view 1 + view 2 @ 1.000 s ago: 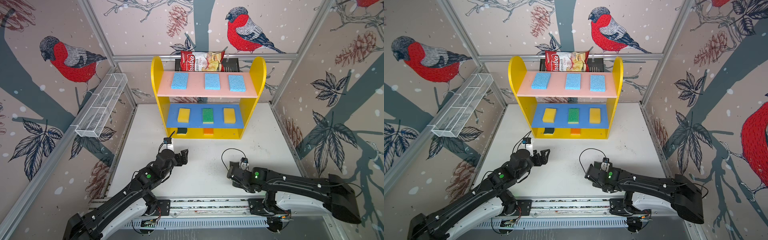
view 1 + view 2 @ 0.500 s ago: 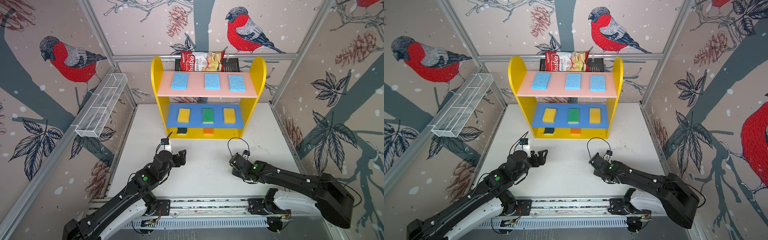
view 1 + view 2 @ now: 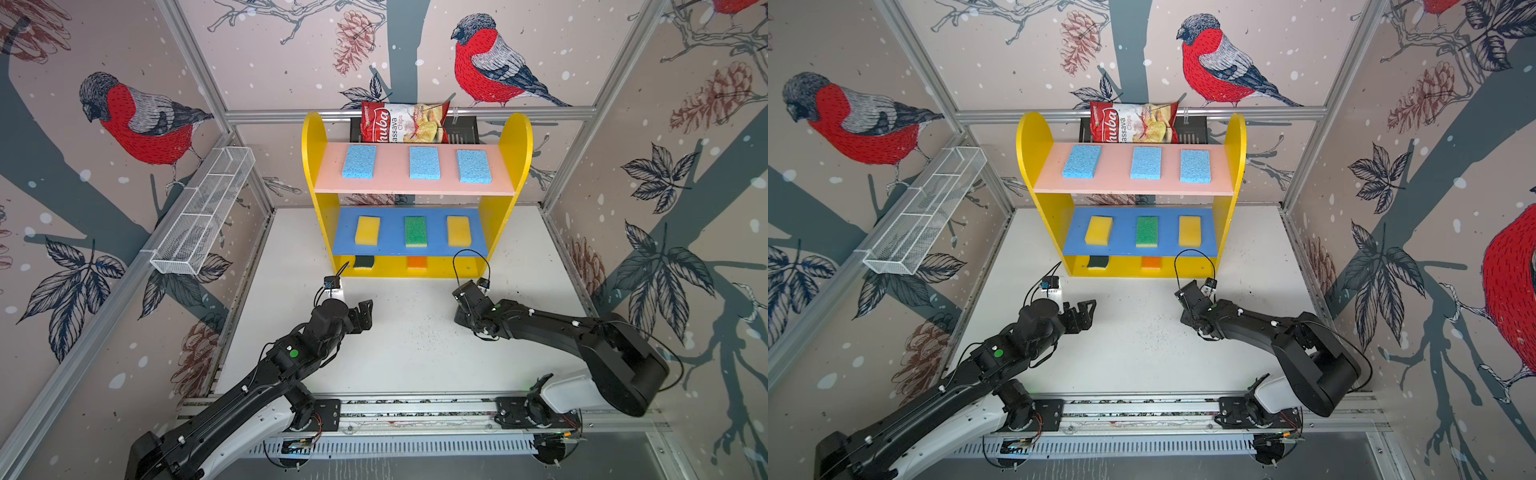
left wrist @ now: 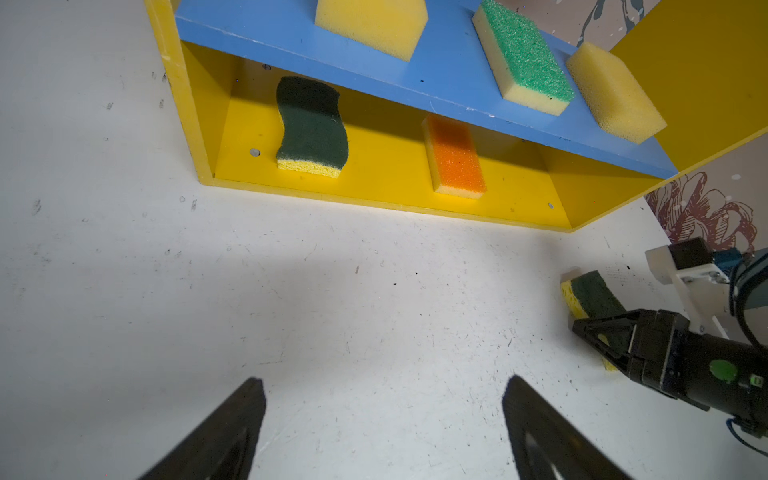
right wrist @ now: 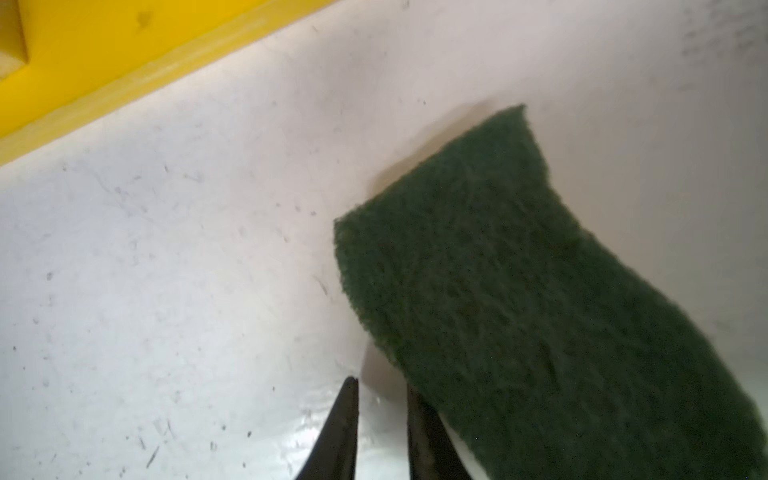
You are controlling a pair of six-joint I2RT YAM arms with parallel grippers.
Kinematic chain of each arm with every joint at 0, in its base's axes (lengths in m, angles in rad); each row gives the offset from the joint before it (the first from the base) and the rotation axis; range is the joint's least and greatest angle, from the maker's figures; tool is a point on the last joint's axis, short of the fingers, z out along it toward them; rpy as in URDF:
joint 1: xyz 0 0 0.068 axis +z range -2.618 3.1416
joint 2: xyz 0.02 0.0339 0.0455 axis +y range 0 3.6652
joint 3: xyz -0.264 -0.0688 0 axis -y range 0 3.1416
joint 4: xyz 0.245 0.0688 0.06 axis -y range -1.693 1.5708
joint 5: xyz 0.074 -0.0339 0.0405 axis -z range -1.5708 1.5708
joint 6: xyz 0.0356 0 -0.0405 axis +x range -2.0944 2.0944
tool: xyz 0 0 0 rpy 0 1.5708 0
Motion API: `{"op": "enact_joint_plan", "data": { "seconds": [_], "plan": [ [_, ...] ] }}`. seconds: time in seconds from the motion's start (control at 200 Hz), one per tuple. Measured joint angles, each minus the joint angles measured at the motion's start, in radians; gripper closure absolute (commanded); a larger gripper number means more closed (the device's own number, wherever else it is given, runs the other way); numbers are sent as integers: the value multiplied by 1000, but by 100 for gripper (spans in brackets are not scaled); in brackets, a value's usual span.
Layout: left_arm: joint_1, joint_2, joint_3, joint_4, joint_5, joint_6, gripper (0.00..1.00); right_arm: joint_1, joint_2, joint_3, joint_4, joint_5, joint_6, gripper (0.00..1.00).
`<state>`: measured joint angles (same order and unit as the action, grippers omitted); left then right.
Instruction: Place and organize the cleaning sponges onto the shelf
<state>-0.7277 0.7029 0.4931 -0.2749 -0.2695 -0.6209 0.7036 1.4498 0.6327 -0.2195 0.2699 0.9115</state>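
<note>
The shelf (image 3: 313, 166) holds three light blue sponges (image 3: 424, 163) on its pink board. Two yellow sponges and a green-topped one (image 3: 415, 231) lie on the blue board. A wavy dark green sponge (image 4: 311, 124) and an orange-topped one (image 4: 457, 160) lie on the base. Another wavy dark green sponge (image 5: 519, 291) lies on the table against the outer side of one finger of my right gripper (image 5: 382, 382). Those jaws stand a narrow gap apart with only table between them. My left gripper (image 4: 385, 380) hangs wide open and empty over the table in front of the shelf's left end.
A red chips bag (image 3: 403, 122) sits in a black rack (image 3: 463, 129) behind the shelf. A white wire mesh basket (image 3: 203, 216) hangs on the left wall. The arms' mounting rail (image 3: 415, 409) runs along the table's front edge.
My right gripper has moved forward across the table toward the shelf's right end. The left gripper has stayed almost where it was, still open.
</note>
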Motion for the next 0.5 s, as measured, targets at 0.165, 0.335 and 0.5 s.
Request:
{"op": "enact_joint_plan", "data": {
  "seconds": [0.165, 0.335, 0.5],
  "plan": [
    [-2, 11, 6, -6, 0, 0, 9, -23, -12, 38, 9, 2, -51, 60],
    [-3, 12, 7, -7, -11, 0, 8, -20, -146, 10, -27, 37, -79, 25],
    [-14, 32, 6, -5, -20, -4, 7, -19, -305, -85, -76, 74, -76, 8]
  ]
}}
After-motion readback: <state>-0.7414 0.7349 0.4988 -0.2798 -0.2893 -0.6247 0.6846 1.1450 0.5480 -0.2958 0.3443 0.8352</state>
